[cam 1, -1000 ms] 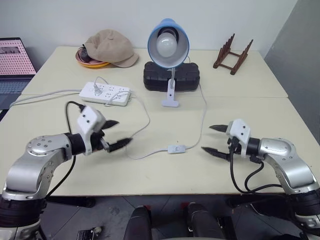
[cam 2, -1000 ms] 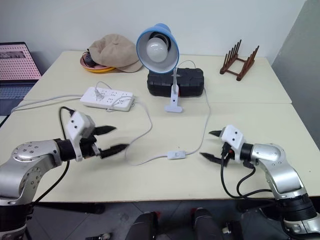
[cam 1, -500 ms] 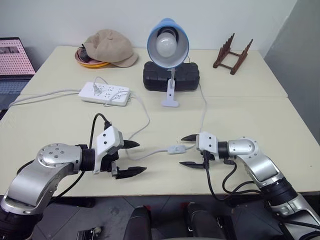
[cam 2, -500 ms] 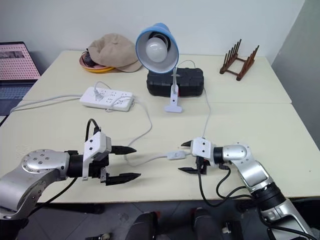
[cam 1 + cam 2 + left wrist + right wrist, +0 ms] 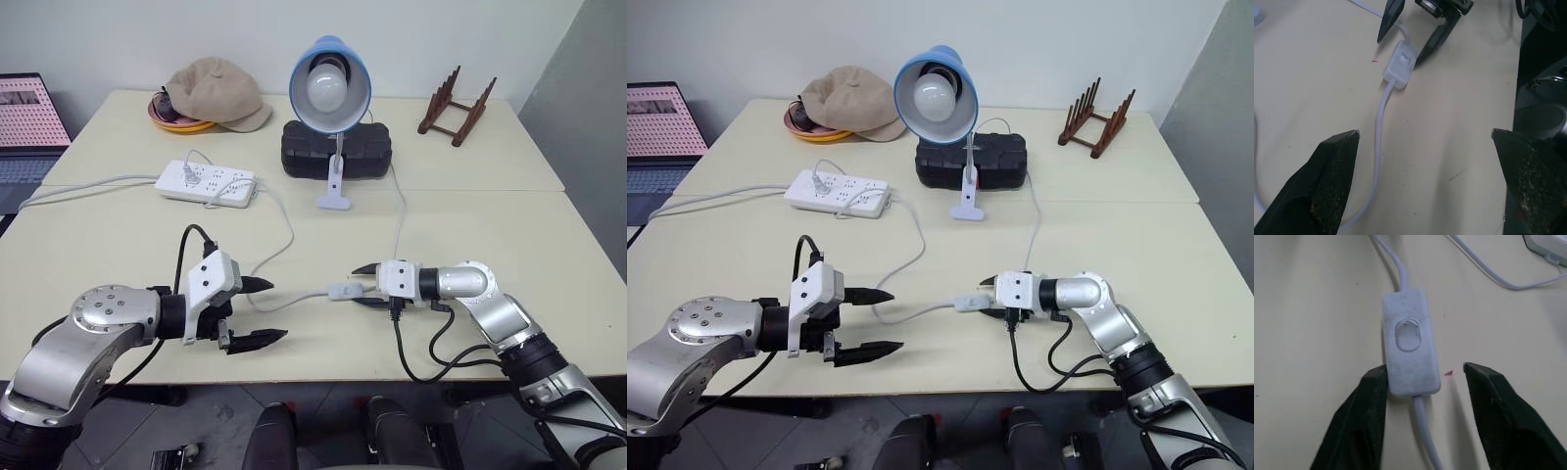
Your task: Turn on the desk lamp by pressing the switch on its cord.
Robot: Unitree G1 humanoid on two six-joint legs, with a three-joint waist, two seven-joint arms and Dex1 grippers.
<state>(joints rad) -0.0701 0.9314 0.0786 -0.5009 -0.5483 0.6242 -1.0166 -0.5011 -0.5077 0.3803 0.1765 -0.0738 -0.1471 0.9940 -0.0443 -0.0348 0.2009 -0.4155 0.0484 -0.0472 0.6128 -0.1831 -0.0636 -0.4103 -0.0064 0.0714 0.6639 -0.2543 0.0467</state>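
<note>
The desk lamp [image 5: 329, 88] stands at the back middle of the table, its blue shade facing me and the bulb dark. Its thin white cord [image 5: 397, 220] runs forward to the small white switch [image 5: 340, 291] lying flat near the front edge. My right gripper [image 5: 359, 284] lies low on the table with its jaws astride the switch [image 5: 1409, 345]. One finger [image 5: 1371, 396] touches the switch's side, while the other finger [image 5: 1488, 391] stands a small gap away, so the gripper is open but narrow. My left gripper [image 5: 257, 311] hovers wide open to the switch's left, holding nothing.
A white power strip [image 5: 206, 183] with a thicker cable lies at the left. Behind it are a beige cap [image 5: 216, 93] on an orange dish, a black box [image 5: 336, 149] behind the lamp, a wooden rack [image 5: 456, 106] at back right, and a laptop [image 5: 29, 127] at far left.
My right gripper came left and down onto the switch and its jaws narrowed around it. My left gripper moved right and toward the front edge at first, then stayed still and open.
</note>
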